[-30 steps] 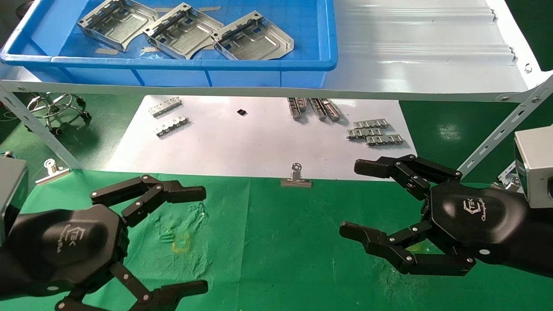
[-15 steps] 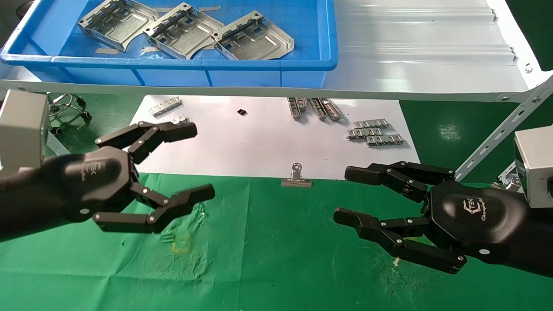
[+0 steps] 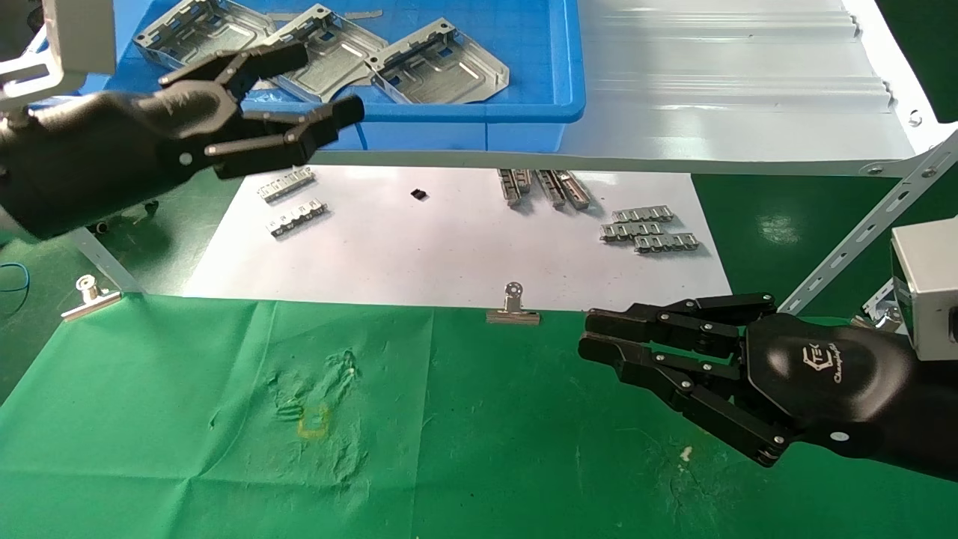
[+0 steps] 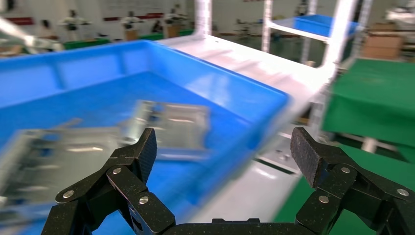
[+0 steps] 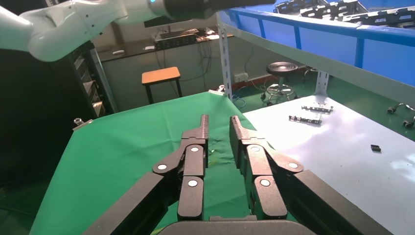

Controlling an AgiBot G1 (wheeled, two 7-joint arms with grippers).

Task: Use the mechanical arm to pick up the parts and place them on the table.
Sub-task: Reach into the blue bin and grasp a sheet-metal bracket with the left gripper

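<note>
Three silver parts lie in the blue bin: one at the left point(image 3: 198, 34), one in the middle point(image 3: 329, 56) partly behind my left gripper, one at the right point(image 3: 441, 71). My left gripper point(image 3: 323, 82) is open and empty, raised at the bin's front wall. In the left wrist view its open gripper point(image 4: 227, 149) faces blurred parts point(image 4: 171, 125) on the bin floor. My right gripper point(image 3: 590, 335) hangs high over the green table point(image 3: 479, 419), empty, with only a narrow gap between the fingers; the right wrist view shows it too point(image 5: 219, 122).
The blue bin point(image 3: 449, 112) stands on a pale metal shelf point(image 3: 733, 97) with slanted struts point(image 3: 861, 232). Below lies white paper point(image 3: 449, 247) with toothed strips point(image 3: 647, 232). Binder clips point(image 3: 513, 307) hold the cloth edge. A yellow mark point(image 3: 314, 423) is on the cloth.
My left gripper has moved forward and a little up, from high over the cloth to the bin's front, staying open. My right gripper's fingers have drawn together from wide open to almost closed.
</note>
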